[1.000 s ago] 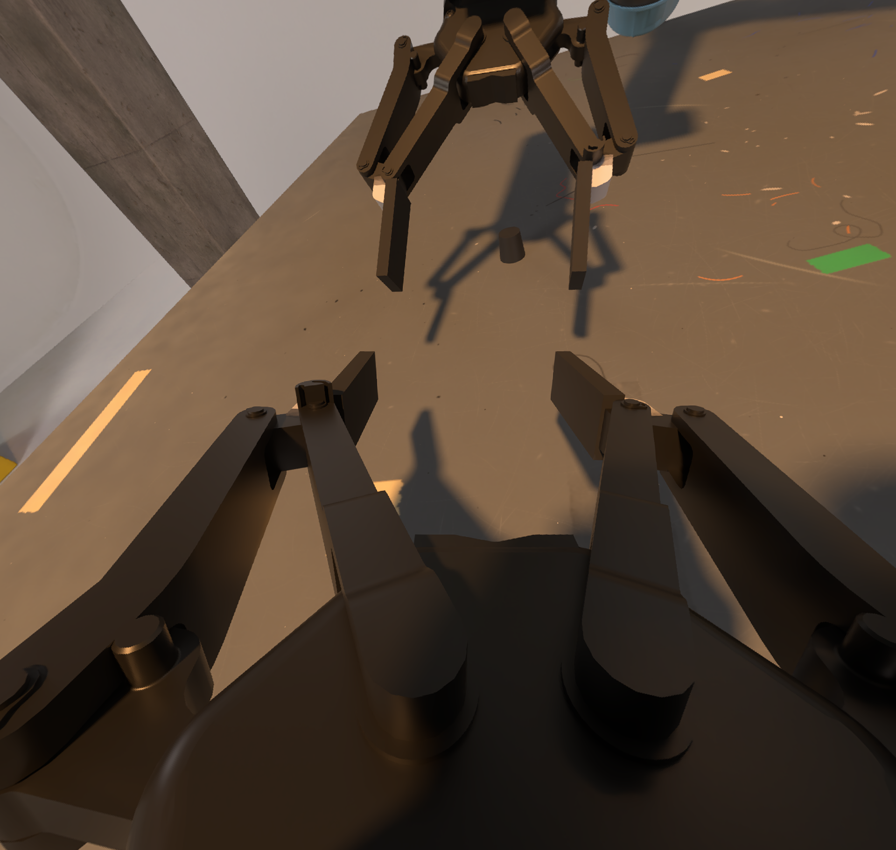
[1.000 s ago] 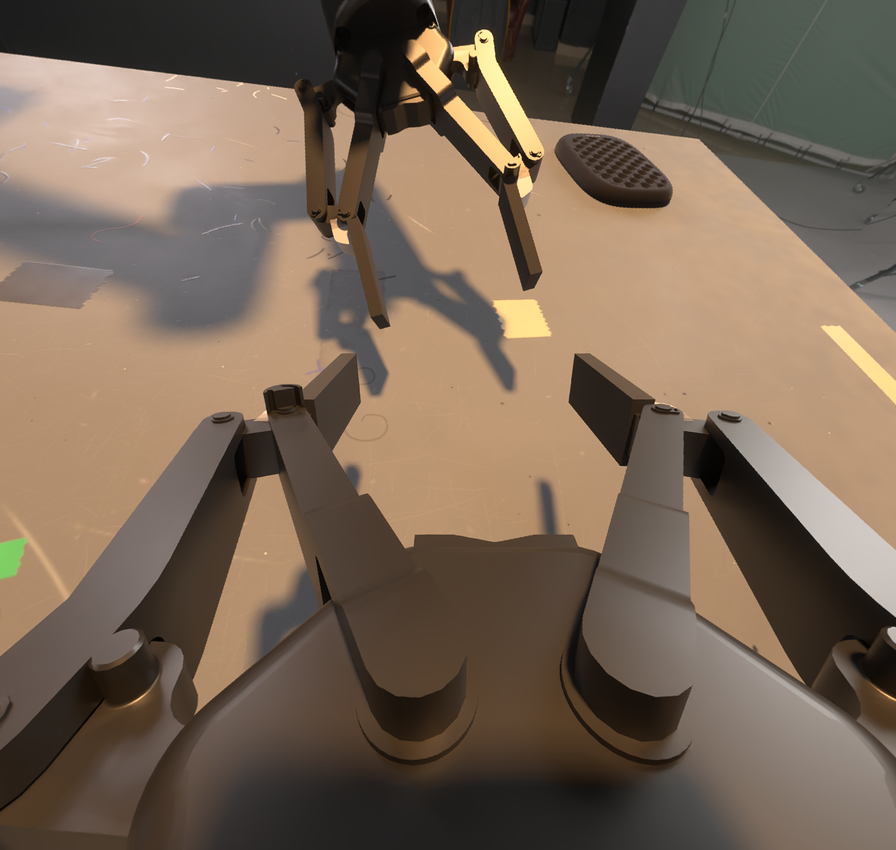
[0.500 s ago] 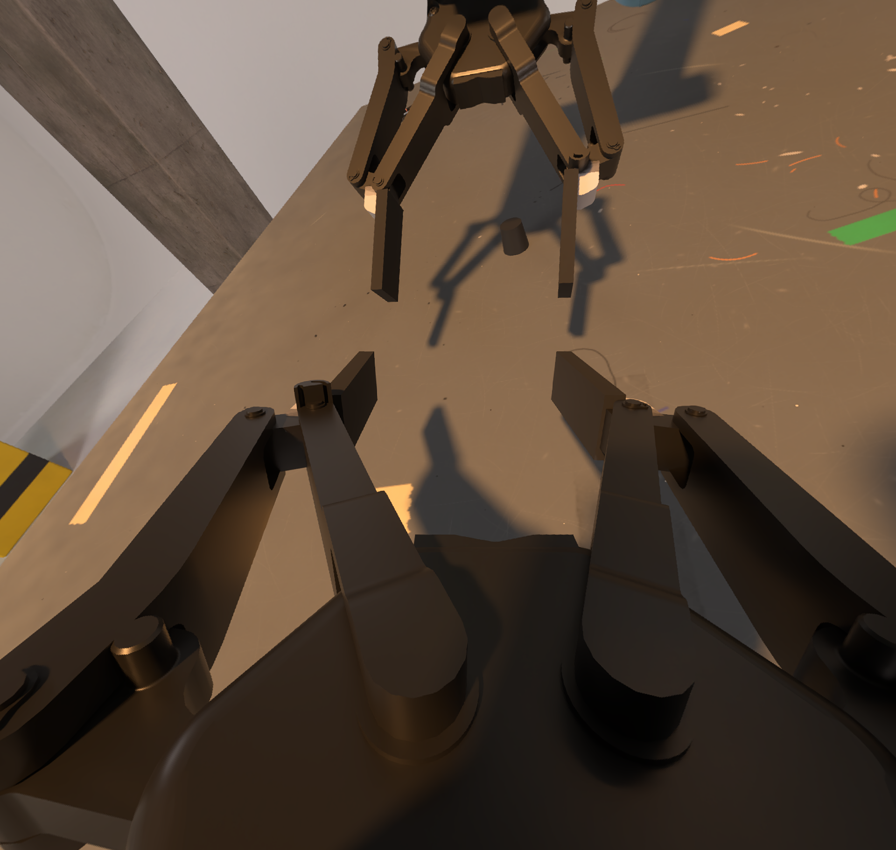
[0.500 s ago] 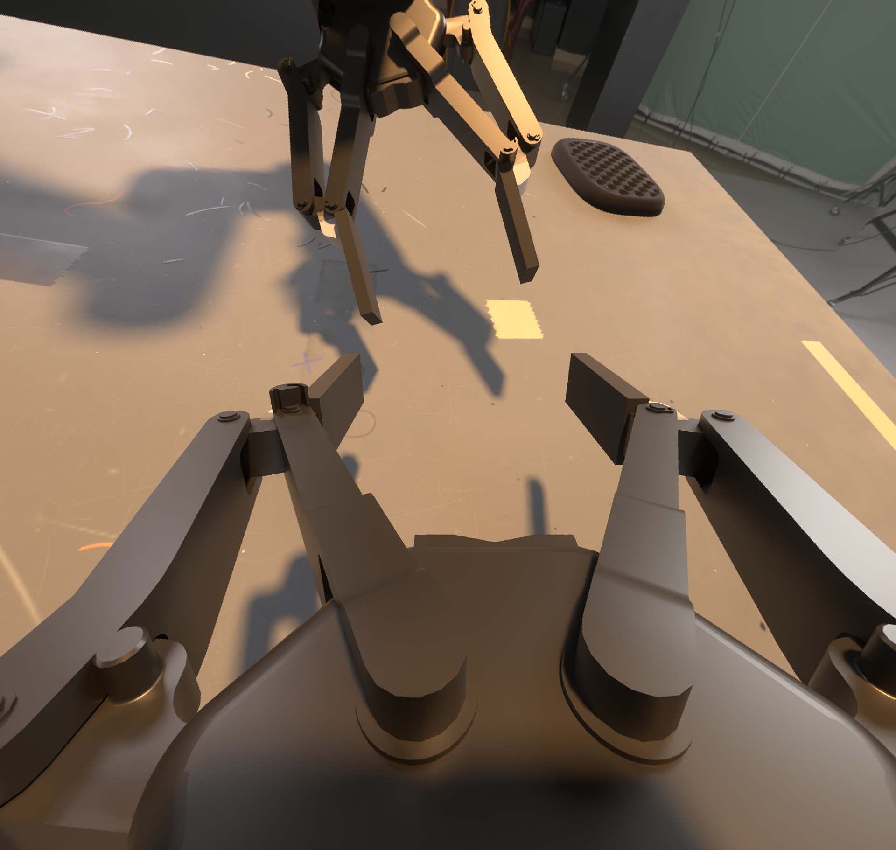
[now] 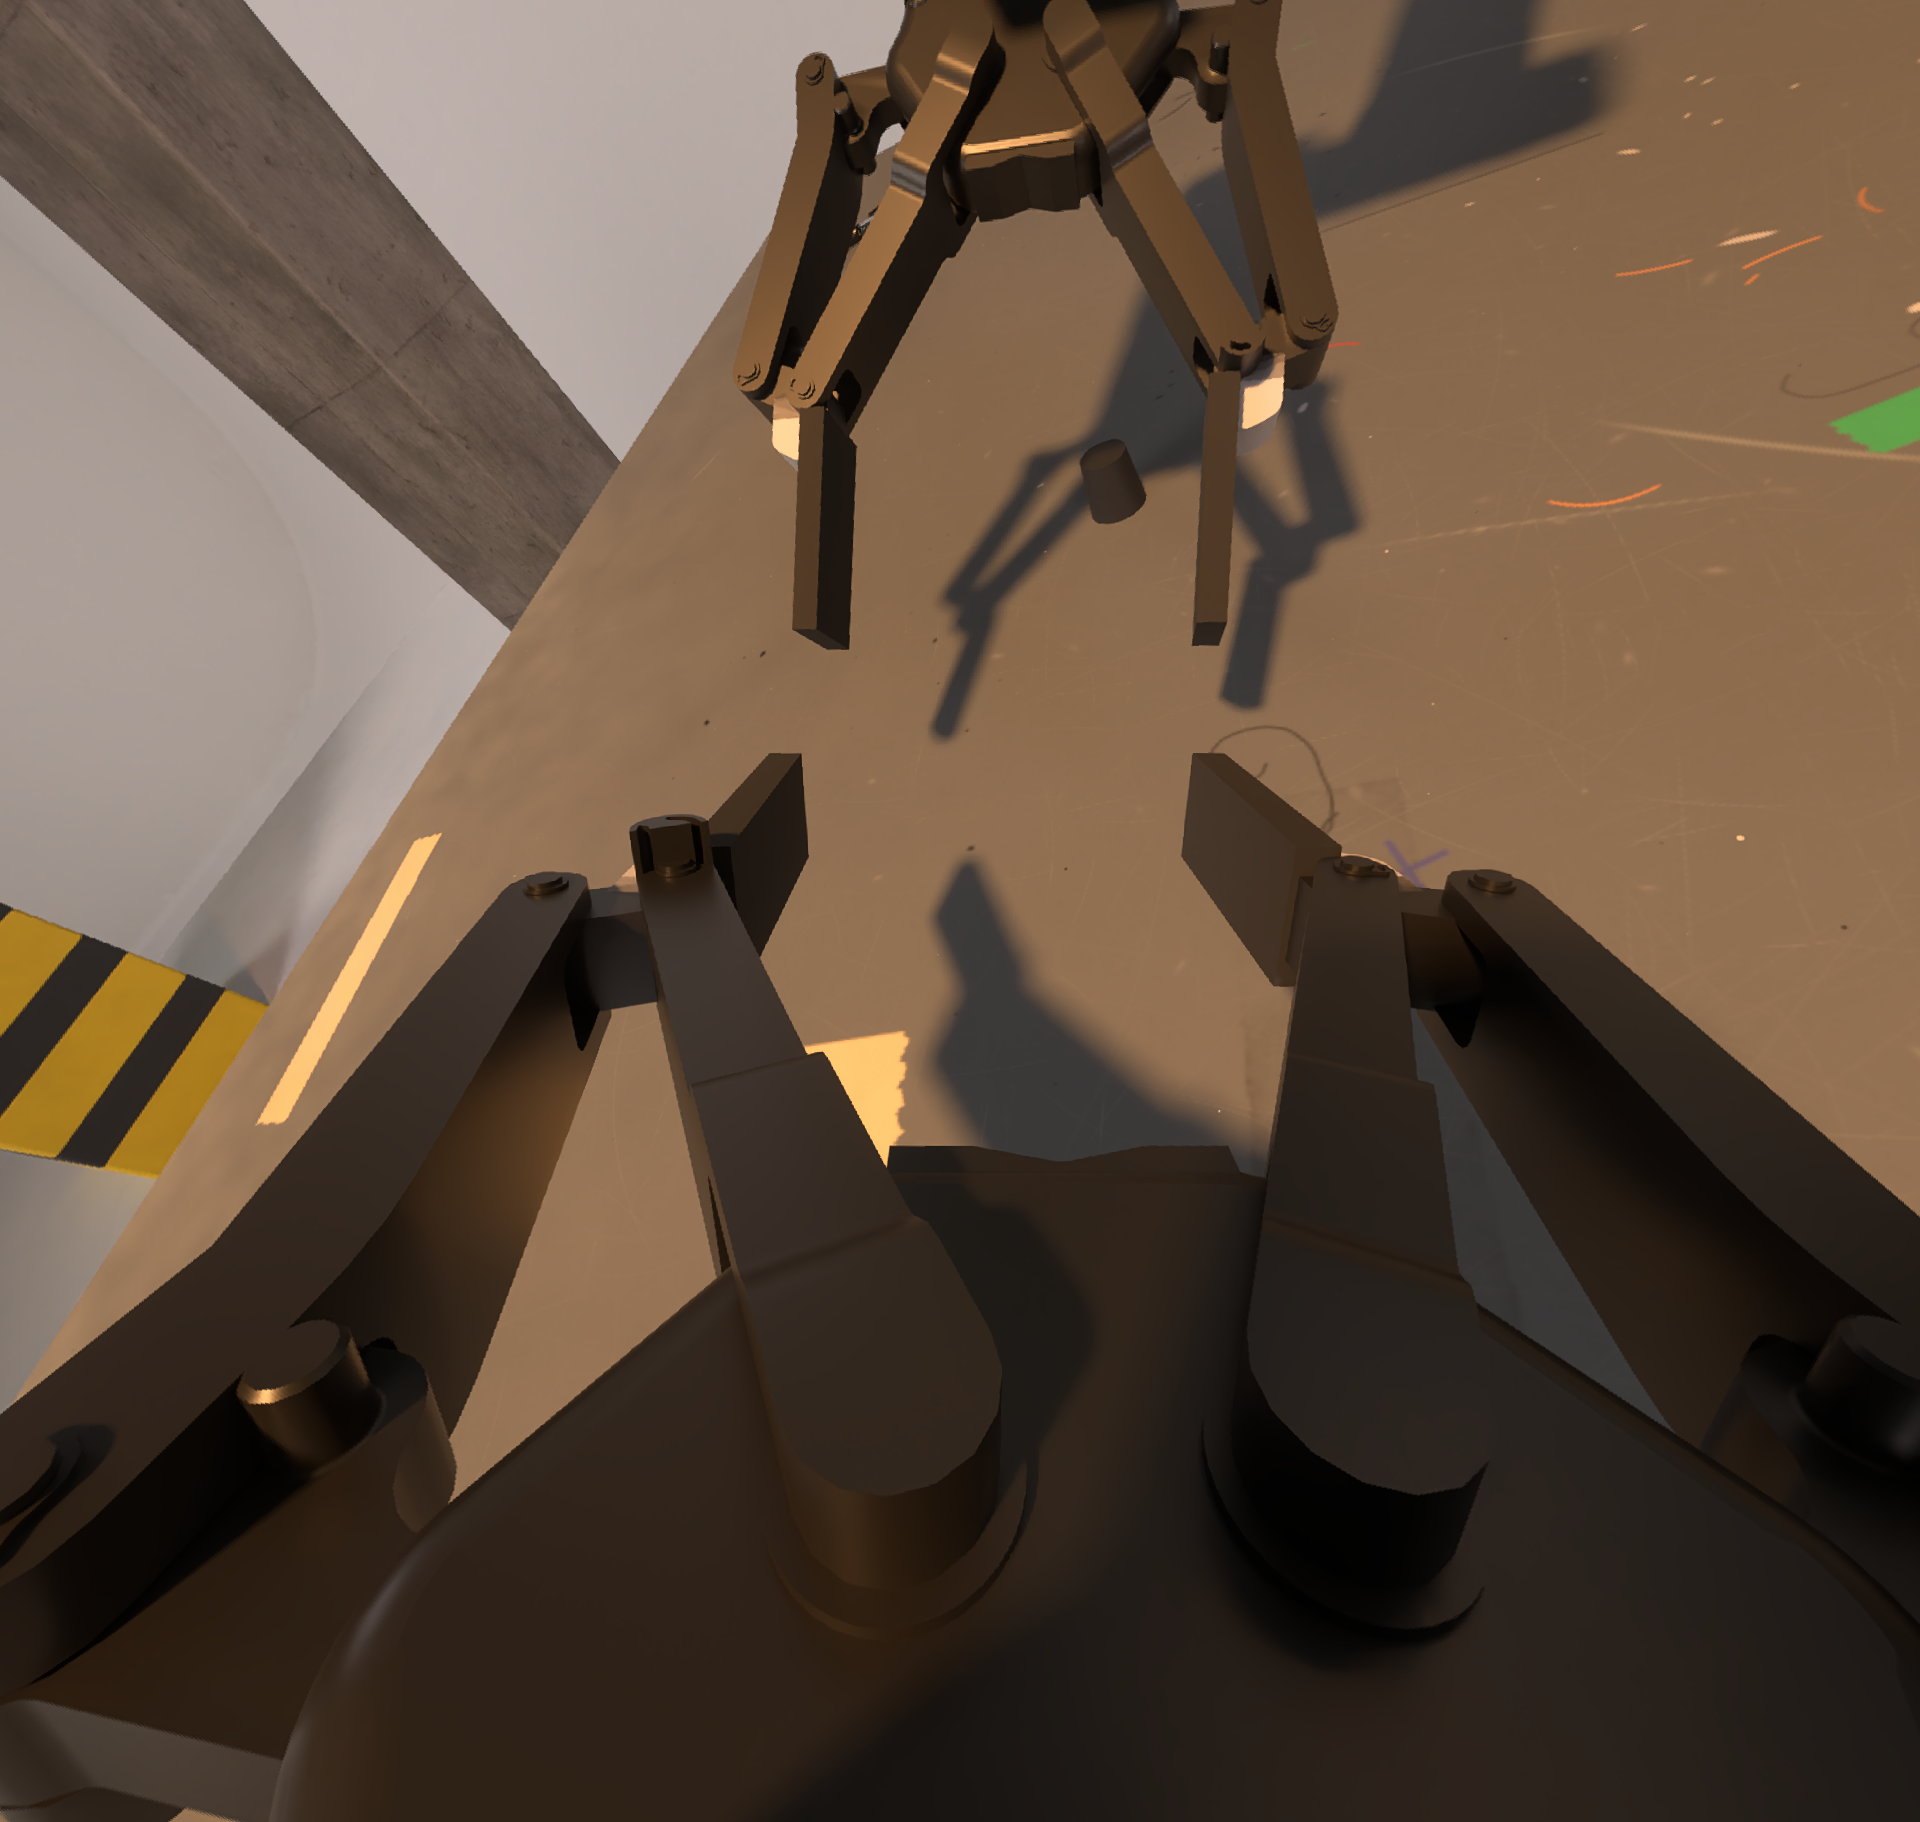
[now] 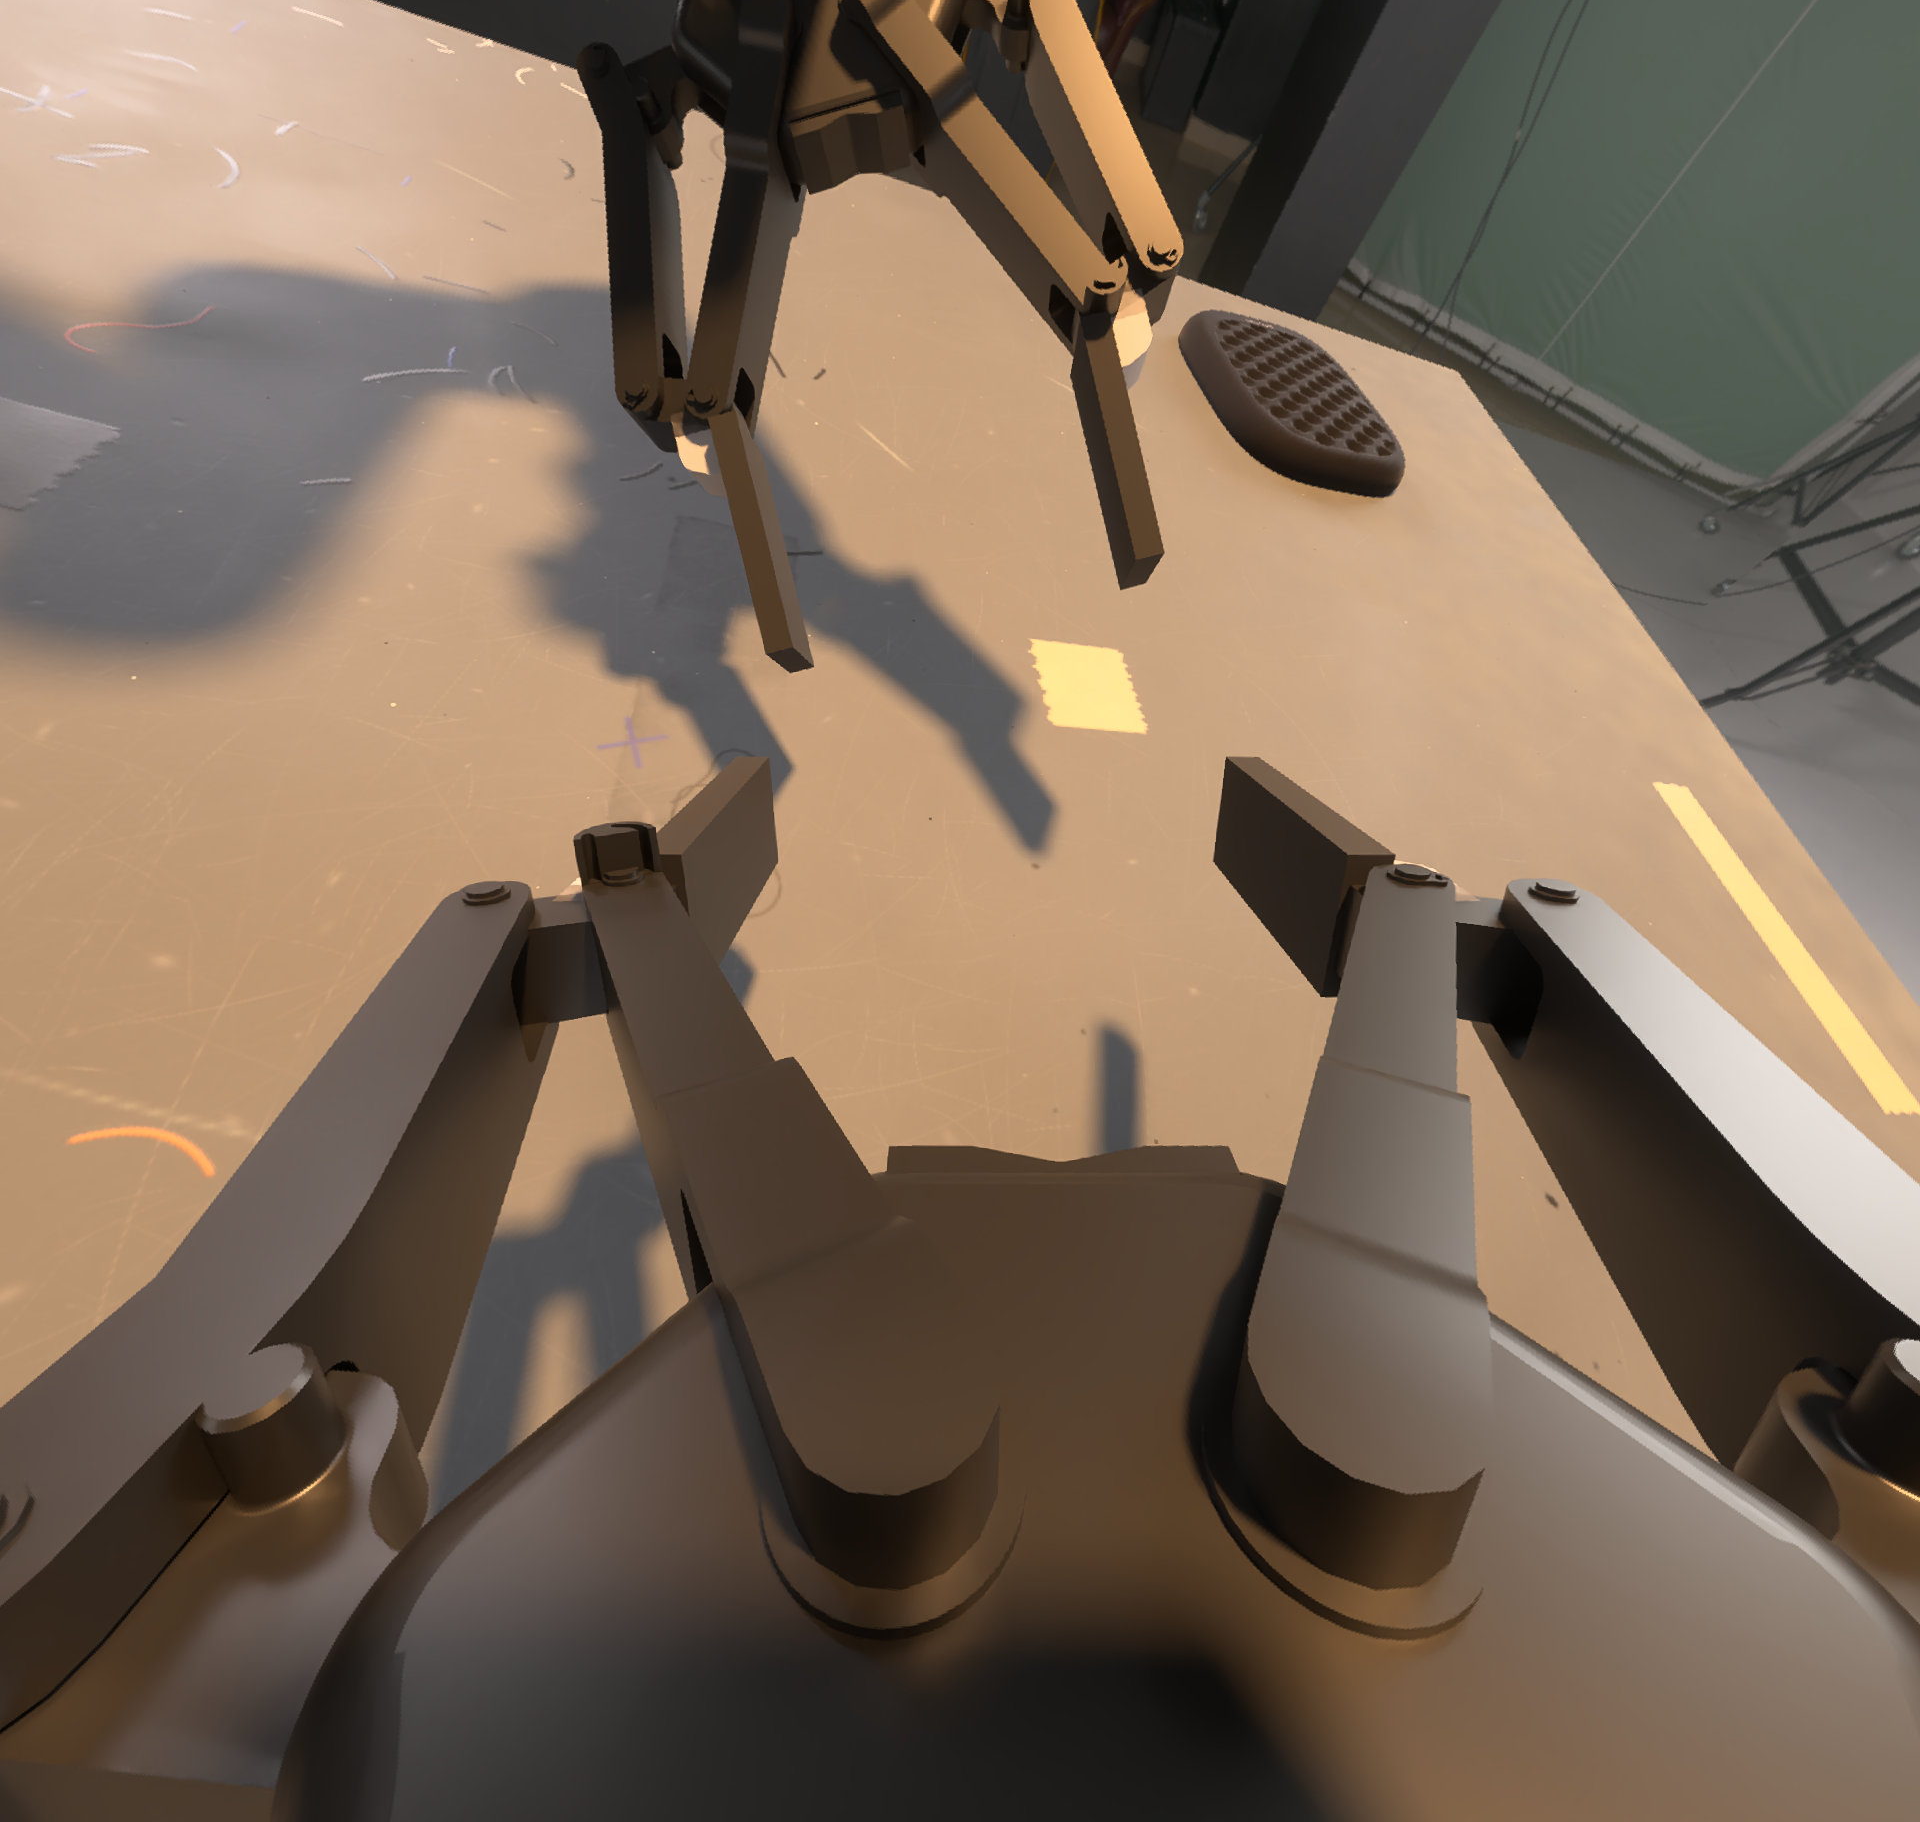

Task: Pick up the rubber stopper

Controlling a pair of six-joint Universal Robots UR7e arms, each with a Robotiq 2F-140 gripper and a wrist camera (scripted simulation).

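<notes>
Rubber stopper [image 5: 1112,482] – small dark cylinder, upright on brown surface [image 5: 1558,733], in shadow, seen between 2 fingers of right tool [image 5: 1008,634] in left wrist view; tool hangs above surface, not touching stopper. Right tool [image 6: 997,785] spread wide, nothing between fingers. Left tool [image 5: 995,785] also spread, empty – facing right tool, stopper well beyond it. Dark perforated oval pad [image 6: 1294,406] near far surface edge. Yellow tape patch [image 6: 1086,686] between both tools. Green tape [image 5: 1886,422] off to side.
</notes>
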